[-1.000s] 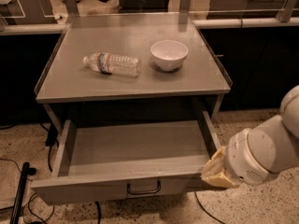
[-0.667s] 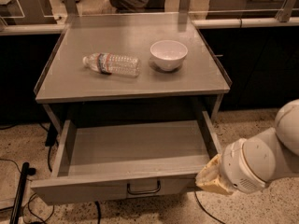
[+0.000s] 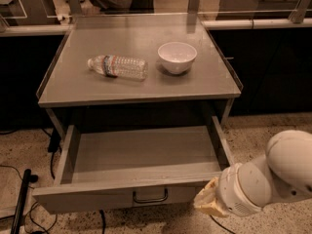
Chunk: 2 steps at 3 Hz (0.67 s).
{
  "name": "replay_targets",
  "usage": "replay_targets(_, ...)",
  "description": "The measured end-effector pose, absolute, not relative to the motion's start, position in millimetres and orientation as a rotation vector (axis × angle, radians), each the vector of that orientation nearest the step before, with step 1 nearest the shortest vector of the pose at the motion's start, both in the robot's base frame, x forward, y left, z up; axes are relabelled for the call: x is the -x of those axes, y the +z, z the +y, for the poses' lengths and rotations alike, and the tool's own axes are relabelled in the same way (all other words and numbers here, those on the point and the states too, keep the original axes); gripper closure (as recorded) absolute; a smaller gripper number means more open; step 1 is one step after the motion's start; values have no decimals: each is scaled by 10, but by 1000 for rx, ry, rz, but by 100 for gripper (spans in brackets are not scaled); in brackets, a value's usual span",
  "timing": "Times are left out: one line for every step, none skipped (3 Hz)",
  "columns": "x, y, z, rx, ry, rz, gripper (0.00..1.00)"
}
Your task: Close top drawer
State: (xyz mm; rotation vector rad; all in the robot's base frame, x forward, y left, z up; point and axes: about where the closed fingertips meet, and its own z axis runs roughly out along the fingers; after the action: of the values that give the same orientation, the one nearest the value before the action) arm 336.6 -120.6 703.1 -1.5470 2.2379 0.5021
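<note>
The top drawer (image 3: 136, 152) is a wide shallow grey metal drawer under the table top. It stands pulled far out toward me and its inside is bare. Its flat front panel (image 3: 97, 198) carries a small dark loop handle (image 3: 150, 197) at the middle. My gripper (image 3: 208, 204) is at the lower right, just in front of the right end of the front panel. Only its tan wrist end shows beyond the white arm (image 3: 265, 182).
A grey table (image 3: 136, 87) holds a clear plastic water bottle (image 3: 118, 67) lying on its side and a white bowl (image 3: 177, 57). Dark cables (image 3: 22, 199) lie on the speckled floor at the left. Black cabinets flank the table.
My arm has moved a little to the left and down, toward the right end of the drawer front. The drawer, bottle and bowl have not moved.
</note>
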Motion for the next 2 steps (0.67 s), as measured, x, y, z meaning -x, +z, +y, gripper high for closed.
replay_targets(-3345,6776,-1159,1561,503,2253,100)
replay_targets(-3347,6768,-1161,1560,500,2253,82)
